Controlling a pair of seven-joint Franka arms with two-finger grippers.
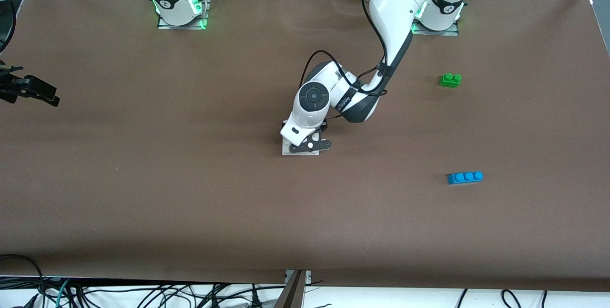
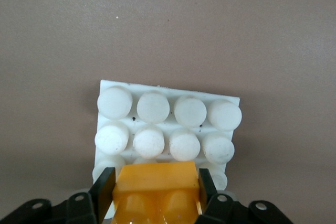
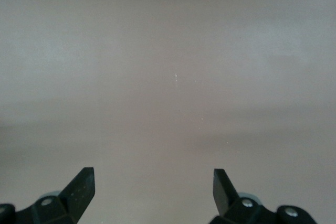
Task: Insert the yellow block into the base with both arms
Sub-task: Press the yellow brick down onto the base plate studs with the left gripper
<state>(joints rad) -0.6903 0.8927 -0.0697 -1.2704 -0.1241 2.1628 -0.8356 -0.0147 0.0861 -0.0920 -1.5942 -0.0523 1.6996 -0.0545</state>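
Observation:
My left gripper [image 1: 310,145] is down over the white studded base [image 1: 287,148] in the middle of the table. In the left wrist view the left gripper [image 2: 156,183] is shut on the yellow block [image 2: 156,178], with a black finger on each side of it. The block is at one edge row of the base [image 2: 168,124], covering studs there; I cannot tell whether it is pressed in. The front view hides the block under the left hand. My right gripper [image 1: 33,89] waits at the right arm's end of the table, open and empty over bare table [image 3: 153,179].
A green two-stud brick [image 1: 450,80] and a blue three-stud brick [image 1: 465,177] lie toward the left arm's end of the table; the blue one is nearer to the front camera. The brown table [image 1: 190,179] is bare around the base.

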